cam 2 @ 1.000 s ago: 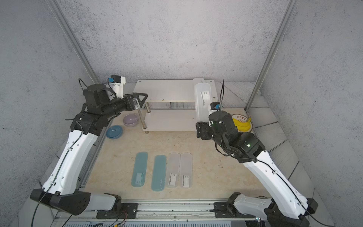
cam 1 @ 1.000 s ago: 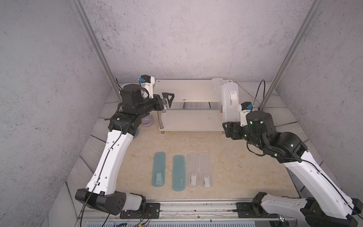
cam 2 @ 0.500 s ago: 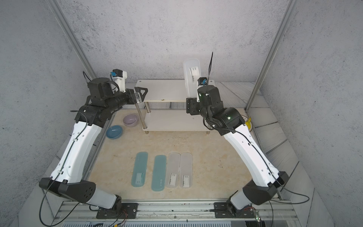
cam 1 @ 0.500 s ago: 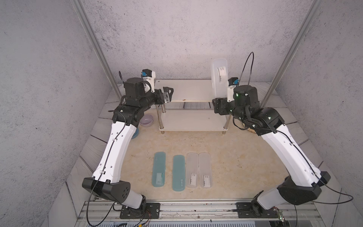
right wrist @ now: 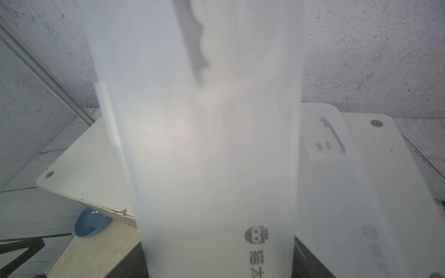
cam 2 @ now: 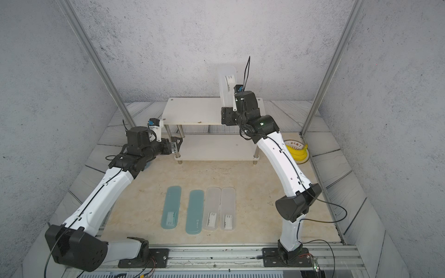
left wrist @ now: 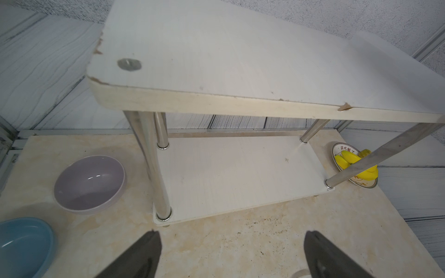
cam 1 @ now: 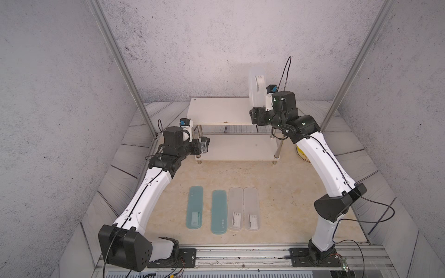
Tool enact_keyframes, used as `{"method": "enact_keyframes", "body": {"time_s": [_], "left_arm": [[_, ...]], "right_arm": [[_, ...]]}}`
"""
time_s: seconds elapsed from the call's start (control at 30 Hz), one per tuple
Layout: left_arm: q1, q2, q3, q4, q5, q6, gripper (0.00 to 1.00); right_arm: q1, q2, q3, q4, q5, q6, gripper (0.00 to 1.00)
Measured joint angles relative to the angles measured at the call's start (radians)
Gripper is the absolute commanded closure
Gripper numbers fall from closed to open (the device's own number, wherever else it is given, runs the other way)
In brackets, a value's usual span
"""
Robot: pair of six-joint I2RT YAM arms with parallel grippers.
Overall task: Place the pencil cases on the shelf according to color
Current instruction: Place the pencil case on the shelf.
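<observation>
Right gripper (cam 1: 257, 109): clamped clear case (cam 1: 257, 81) upright.
Left gripper (left wrist: 231, 240): spread, empty.
Shelf (cam 1: 216, 110): I wanted it flat, twelve o'clock, beside lying case (right wrist: 337, 173).

Both top views look down from high at the front, sharing the whole surface (cam 1: 240, 173) and shelf (cam 1: 216, 113). The left wrist view faces the shelf closely. The right wrist view, mostly blocked by a pencil case (right wrist: 204, 144), seems aimed across the shelf top.
</observation>
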Motion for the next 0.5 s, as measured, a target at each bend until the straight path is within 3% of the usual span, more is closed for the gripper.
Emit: {"method": "enact_keyframes", "body": {"time_s": [0.4,0.5], "left_arm": [[0.011,0.026,-0.002,0.047,0.064,0.014,0.01],[0.031,0.029,-0.006,0.053,0.082,0.008,0.01]], "right_arm": [[0.001,0.111,0.060,-0.035,-0.003,0.041,0.34],[0.001,0.109,0.062,-0.046,0.004,0.043,0.29]]}}
